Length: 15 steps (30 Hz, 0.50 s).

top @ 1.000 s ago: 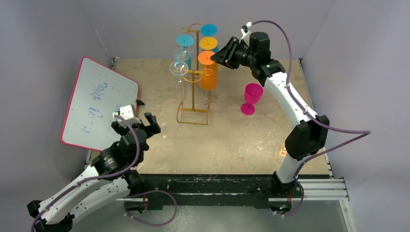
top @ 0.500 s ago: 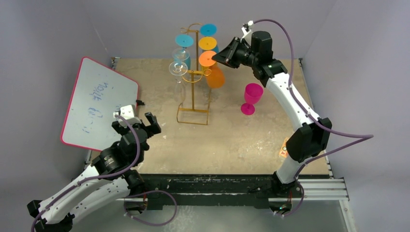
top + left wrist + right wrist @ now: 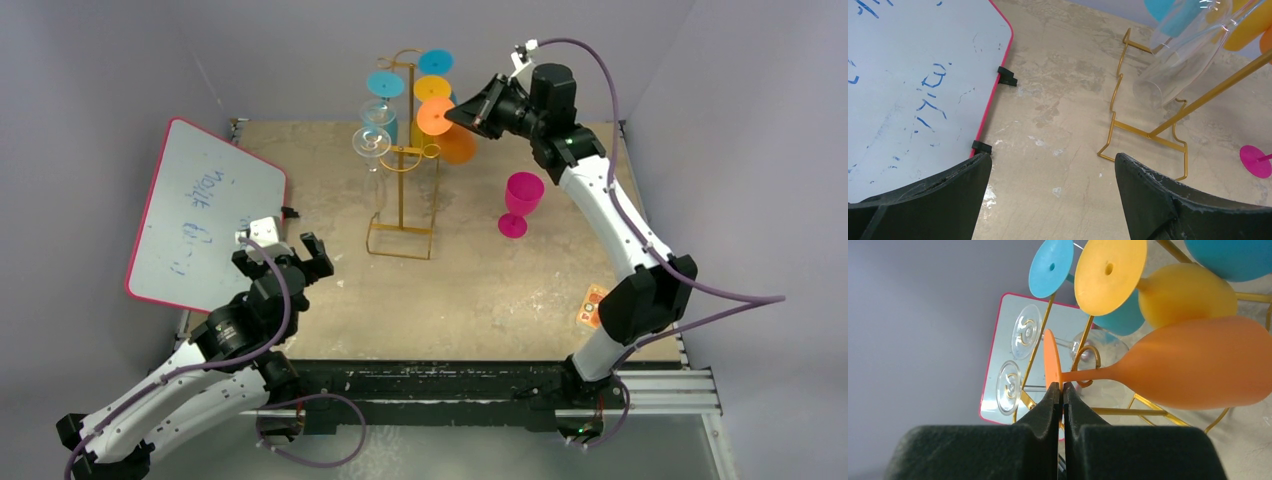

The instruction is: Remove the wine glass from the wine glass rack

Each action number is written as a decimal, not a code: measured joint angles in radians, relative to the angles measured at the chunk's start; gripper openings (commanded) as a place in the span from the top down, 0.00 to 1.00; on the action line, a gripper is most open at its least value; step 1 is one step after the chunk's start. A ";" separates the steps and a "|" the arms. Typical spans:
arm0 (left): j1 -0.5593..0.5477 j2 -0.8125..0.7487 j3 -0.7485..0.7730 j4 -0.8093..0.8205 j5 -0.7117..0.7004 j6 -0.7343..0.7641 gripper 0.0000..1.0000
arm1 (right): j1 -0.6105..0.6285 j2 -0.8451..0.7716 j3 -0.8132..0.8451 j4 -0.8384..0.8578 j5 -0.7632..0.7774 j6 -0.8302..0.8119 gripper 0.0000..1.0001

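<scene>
Nearest the arm bases, at about 8 o'clock on the overhead view (12 o'clock taken as the far edge of the table [image 3: 480,290]), the left gripper [image 3: 1051,160] is held well up with its jaws wide apart and nothing between them, parked away from the work so as not to obstruct it. Beside it, at 9 o'clock, a pink-rimmed whiteboard [image 3: 200,210] lies over the table's left edge. Farther in, toward 12 o'clock, stands the wine glass rack [image 3: 403,190], its rectangular wire base flat on the table and its post carrying inverted glasses by their feet: clear glasses [image 3: 370,140] on the 9 o'clock side, blue and yellow ones higher up. A pink glass [image 3: 522,192] stands upright on the table at 2 o'clock, well apart from the rack. Farthest and highest, the right gripper [image 3: 1062,387] reaches in from 2 o'clock with its fingers pressed together on the rim of the thin round foot [image 3: 1050,357] of the orange wine glass [image 3: 1198,370]. The foot is probably chosen because it is the part that stands clear of the wire. The glass hangs tilted, bowl swung toward 3 o'clock, and its stem appears to pass through a curled hook [image 3: 1087,354], so it is judged not yet free.
</scene>
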State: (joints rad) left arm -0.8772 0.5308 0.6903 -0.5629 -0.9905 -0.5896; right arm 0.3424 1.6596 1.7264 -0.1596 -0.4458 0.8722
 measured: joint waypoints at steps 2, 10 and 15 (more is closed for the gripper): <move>0.000 0.000 0.000 0.000 0.000 0.000 0.06 | -0.009 -0.012 -0.013 0.003 0.000 0.007 0.99; 0.000 0.000 0.000 0.000 0.001 0.000 0.06 | -0.049 -0.055 -0.067 0.016 -0.004 0.034 1.00; 0.000 -0.002 0.000 0.000 0.005 0.000 0.04 | -0.058 -0.080 -0.095 0.038 -0.015 0.035 1.00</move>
State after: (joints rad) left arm -0.8772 0.5289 0.6903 -0.5632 -0.9859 -0.5896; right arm 0.2848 1.5791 1.6314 -0.1215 -0.4610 0.9070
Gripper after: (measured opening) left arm 0.939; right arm 0.022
